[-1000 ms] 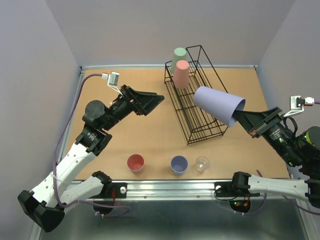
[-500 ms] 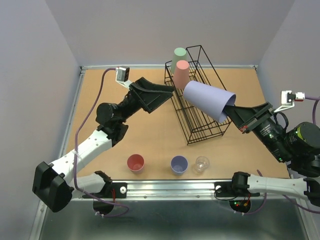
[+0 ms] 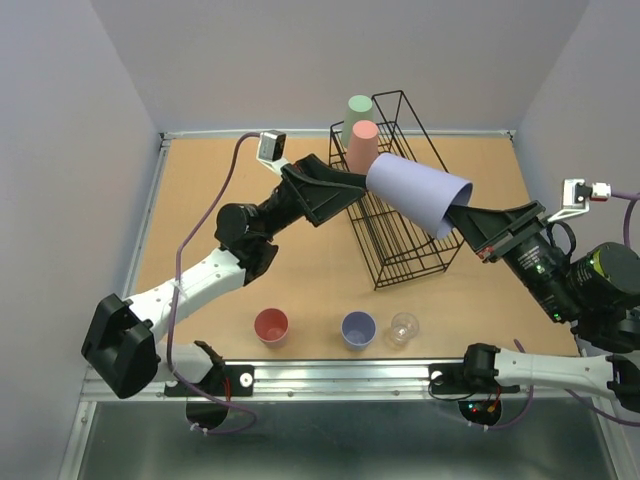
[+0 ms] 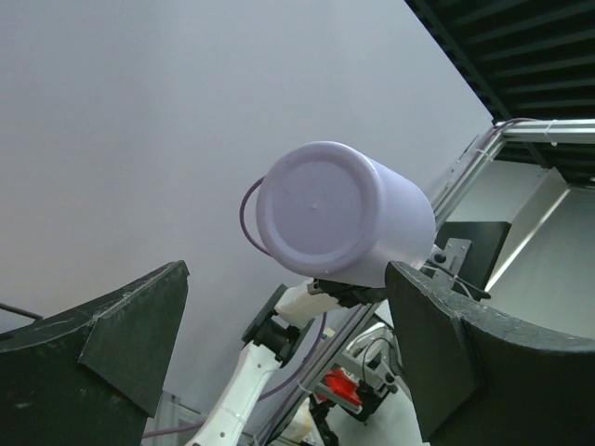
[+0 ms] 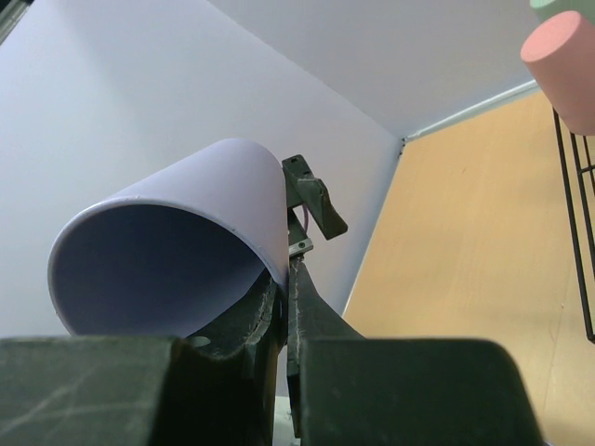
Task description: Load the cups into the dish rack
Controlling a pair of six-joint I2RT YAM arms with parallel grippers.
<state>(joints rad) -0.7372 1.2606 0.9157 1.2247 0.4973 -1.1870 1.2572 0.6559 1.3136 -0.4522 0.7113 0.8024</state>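
My right gripper (image 3: 462,222) is shut on the rim of a lavender cup (image 3: 418,195), held on its side above the black wire dish rack (image 3: 385,235). In the right wrist view the jaws (image 5: 288,297) pinch the cup wall (image 5: 177,251). My left gripper (image 3: 350,185) stands open right beside the cup's closed base. Its wrist view shows that base (image 4: 330,223) just above and between the wide-apart fingers (image 4: 465,353), apart from both. A pale green cup (image 3: 358,110) and a salmon cup (image 3: 362,147) sit upside down at the rack's far end.
Three cups stand upright near the table's front edge: a salmon-red one (image 3: 271,325), a lavender-blue one (image 3: 358,328) and a small clear one (image 3: 404,326). Grey walls close in the table on three sides. The salmon cup (image 5: 562,56) shows at the top right of the right wrist view.
The left arm has swung right and reached over to the rack, its open gripper now at the lavender cup's base. The right arm has carried the cup slightly left over the rack.
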